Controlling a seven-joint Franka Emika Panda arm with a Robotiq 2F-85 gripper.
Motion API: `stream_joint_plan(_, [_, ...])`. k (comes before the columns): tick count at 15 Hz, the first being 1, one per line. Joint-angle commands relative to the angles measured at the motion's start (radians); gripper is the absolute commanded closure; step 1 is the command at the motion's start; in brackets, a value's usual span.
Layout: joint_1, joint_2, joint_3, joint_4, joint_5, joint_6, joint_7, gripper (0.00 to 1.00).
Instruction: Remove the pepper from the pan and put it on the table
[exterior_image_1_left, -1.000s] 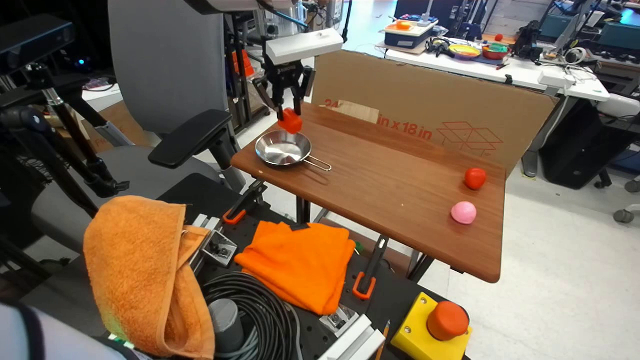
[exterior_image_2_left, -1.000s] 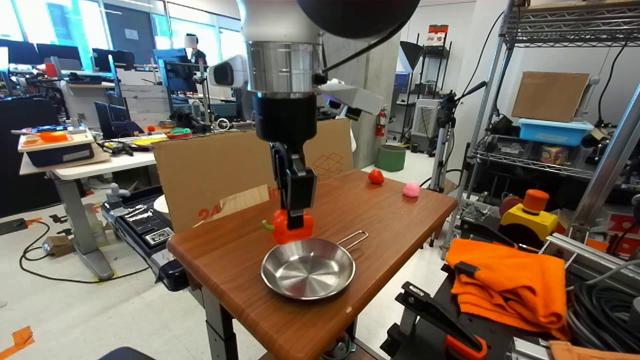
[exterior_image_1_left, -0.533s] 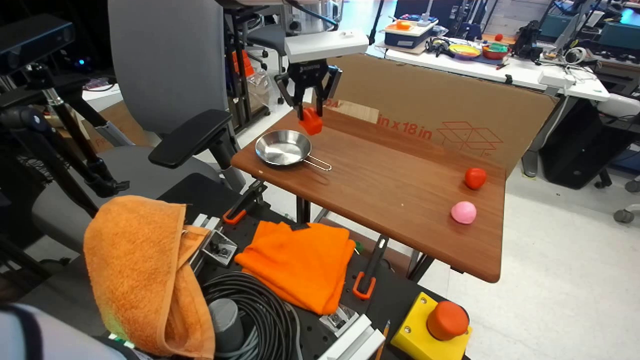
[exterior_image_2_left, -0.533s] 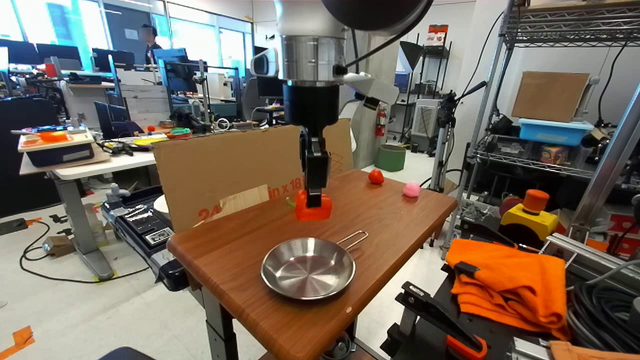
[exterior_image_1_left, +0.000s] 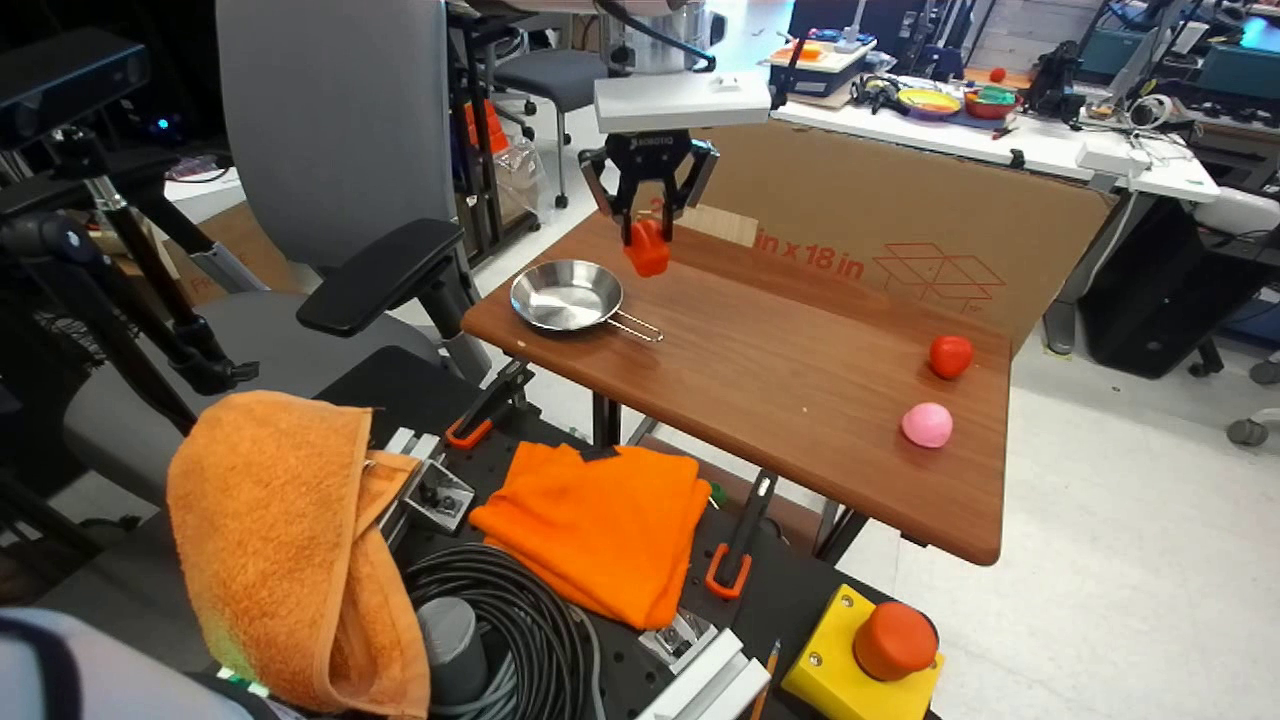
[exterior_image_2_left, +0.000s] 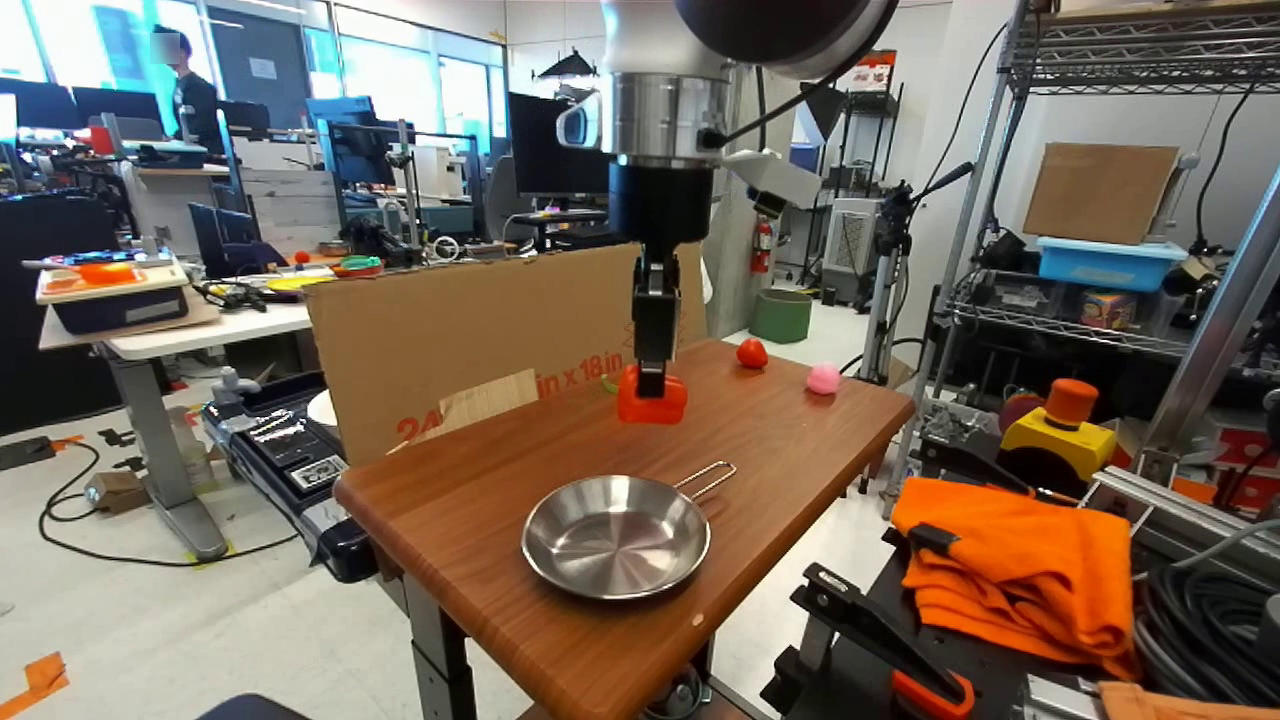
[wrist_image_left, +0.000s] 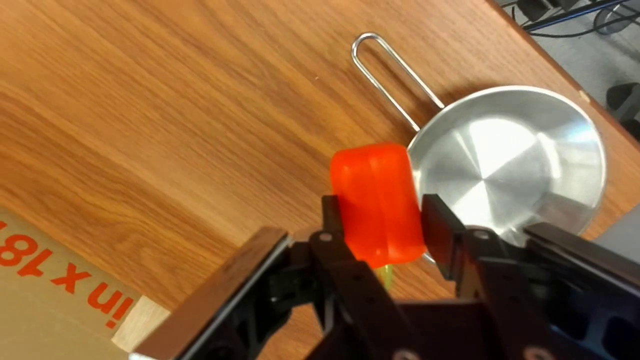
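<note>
The glossy red pepper (green-stemmed) has moved farther from the pan, the hand closed on it.

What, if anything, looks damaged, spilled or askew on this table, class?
A pale spot on the edge of the table, near the pan, breaks the brown surface; chip or mark, I can't tell. No spill shows, and nothing else stands out.

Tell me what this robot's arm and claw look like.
The arm is whitish above, shiny silver in the middle and black lower down, with a dark cable alongside. In an exterior view, a white block shows above the claw, which is black with two jointed fingers. Its body carries light lettering, too small to read surely.
</note>
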Motion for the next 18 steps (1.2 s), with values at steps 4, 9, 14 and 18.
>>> stream_joint_plan(4, [-0.029, -0.064, -0.048, -0.088, 0.052, 0.07, 0.093, 0.81])
stream_joint_plan(9, [-0.031, -0.078, -0.085, -0.114, 0.052, 0.078, 0.186, 0.81])
stream_joint_plan(14, [-0.022, -0.086, -0.124, -0.125, 0.034, 0.066, 0.301, 0.81])
stream_joint_plan(18, [-0.02, -0.08, -0.139, -0.125, 0.032, 0.06, 0.349, 0.81])
